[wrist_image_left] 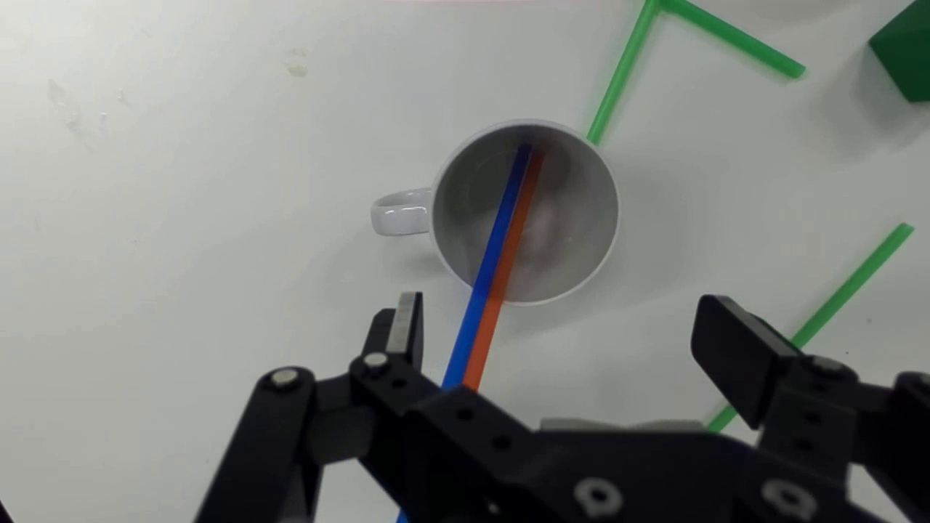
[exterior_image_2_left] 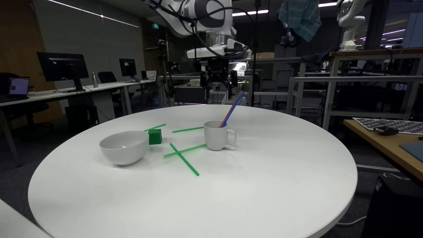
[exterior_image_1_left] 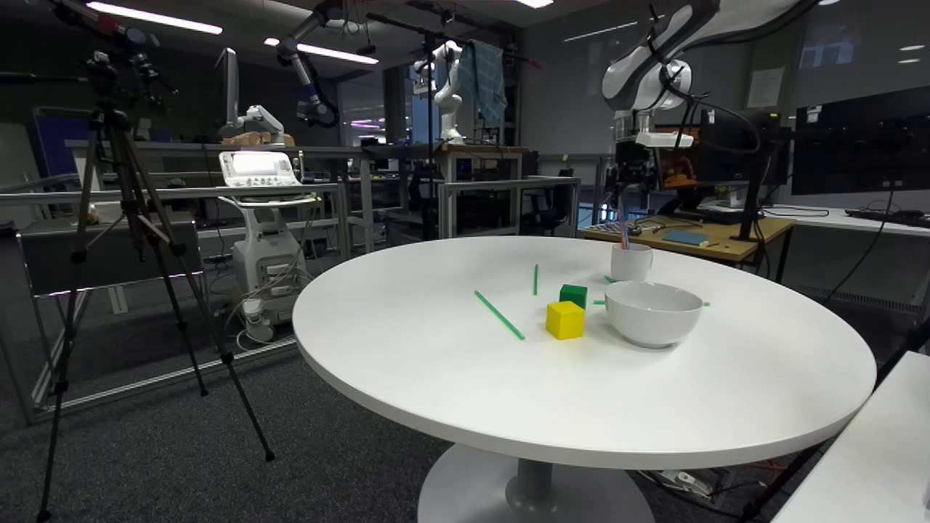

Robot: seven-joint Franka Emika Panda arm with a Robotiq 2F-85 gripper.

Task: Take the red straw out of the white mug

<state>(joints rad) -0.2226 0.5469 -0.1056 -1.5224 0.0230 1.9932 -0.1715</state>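
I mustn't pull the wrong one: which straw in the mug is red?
The orange-red straw, right of the blue straw in the wrist view; both lean in the white mug, differing in colour.

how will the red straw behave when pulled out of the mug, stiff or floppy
The red straw looks thin and straight, with no visible sag, so it is probably light and fairly stiff. It runs close alongside the blue straw, so that one may get dragged along. It leans out of the white mug, so a sideways pull might tip the mug.
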